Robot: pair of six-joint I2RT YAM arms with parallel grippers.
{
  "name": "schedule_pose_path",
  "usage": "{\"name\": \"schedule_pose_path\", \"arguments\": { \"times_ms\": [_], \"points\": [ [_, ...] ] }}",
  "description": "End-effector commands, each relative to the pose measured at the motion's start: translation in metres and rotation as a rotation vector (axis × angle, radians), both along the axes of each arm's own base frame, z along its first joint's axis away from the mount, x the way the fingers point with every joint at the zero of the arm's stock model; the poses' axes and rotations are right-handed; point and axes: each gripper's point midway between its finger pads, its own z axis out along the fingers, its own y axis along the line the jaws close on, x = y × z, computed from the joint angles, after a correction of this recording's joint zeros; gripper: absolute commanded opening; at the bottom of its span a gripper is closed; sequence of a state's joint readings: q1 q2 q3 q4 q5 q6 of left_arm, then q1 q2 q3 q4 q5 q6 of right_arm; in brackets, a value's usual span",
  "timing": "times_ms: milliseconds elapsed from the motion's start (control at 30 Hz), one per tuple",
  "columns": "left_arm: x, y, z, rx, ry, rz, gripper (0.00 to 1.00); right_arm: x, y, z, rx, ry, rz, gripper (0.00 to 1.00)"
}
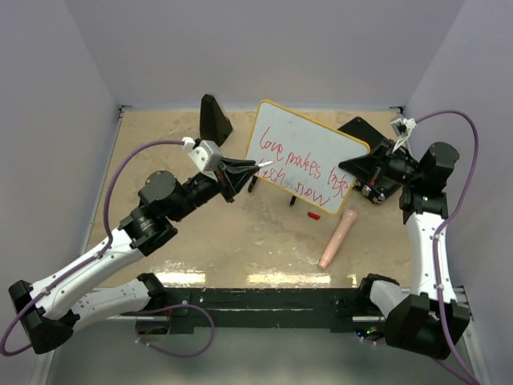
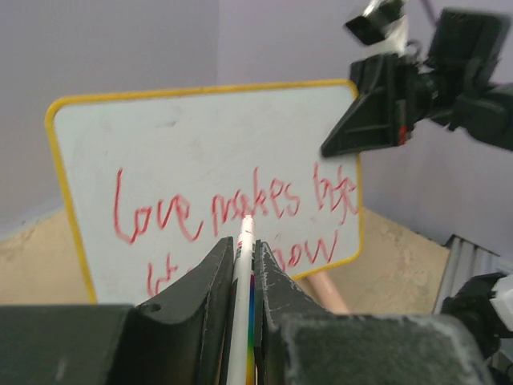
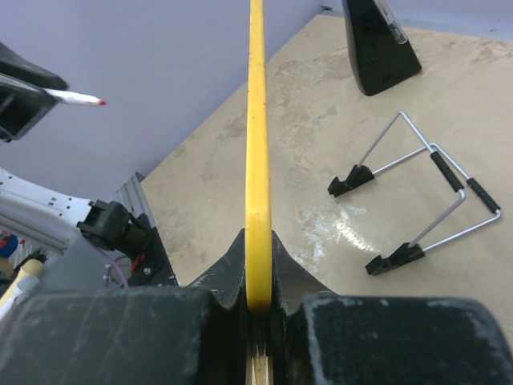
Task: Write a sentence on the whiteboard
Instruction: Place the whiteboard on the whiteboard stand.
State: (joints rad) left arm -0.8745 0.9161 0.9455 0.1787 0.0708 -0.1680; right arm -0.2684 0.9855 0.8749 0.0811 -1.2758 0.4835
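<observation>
The whiteboard (image 1: 309, 152) stands tilted in the upper middle of the overhead view. Its right edge is clamped between the fingers of the right gripper (image 1: 370, 172). The right wrist view shows those fingers shut tight on the yellow rim, which runs straight up the centre of that frame. The sentence (image 2: 232, 212) is already on the board in loose red cursive. Its first line runs across the middle of the board in the left wrist view and reads roughly "love makes", followed by a word I cannot make out. A second line sits below it and ends in what looks like "now", but its start is hidden behind the left arm's fingers. The left gripper (image 1: 240, 170) is closed on the marker (image 1: 260, 164), which points at the lower left part of the board. Seen edge-on from the right wrist, the red tip sits in the upper left of the frame, apart from the board's face, so the pen is off the surface. By my reading the writing is done or nearly so. What may remain is a last stroke on the second line, then setting the board and pen down. A wire stand (image 3: 417, 200) with black feet rests on the table at the right of the right wrist view, apart from the rim. A small red cap (image 1: 314, 215) lies below the board in the overhead view.
</observation>
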Motion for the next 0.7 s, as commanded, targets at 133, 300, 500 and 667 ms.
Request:
{"name": "schedule_pose_path", "arguments": {
  "times_ms": [133,300,500,667],
  "points": [
    [0.024,0.029,-0.049,0.011,0.111,0.071,0.00,0.070,-0.007,0.014,-0.112,-0.156,-0.005,0.00],
    [0.023,0.049,-0.072,0.005,0.160,0.148,0.00,0.104,0.009,-0.005,-0.141,-0.161,0.042,0.00],
    [0.015,0.066,-0.097,-0.024,0.239,0.198,0.00,0.144,0.022,-0.034,-0.138,-0.134,0.091,0.00],
    [0.010,0.077,-0.106,-0.047,0.274,0.229,0.00,0.156,0.028,-0.056,-0.122,-0.101,0.130,0.00]
  ]
}}
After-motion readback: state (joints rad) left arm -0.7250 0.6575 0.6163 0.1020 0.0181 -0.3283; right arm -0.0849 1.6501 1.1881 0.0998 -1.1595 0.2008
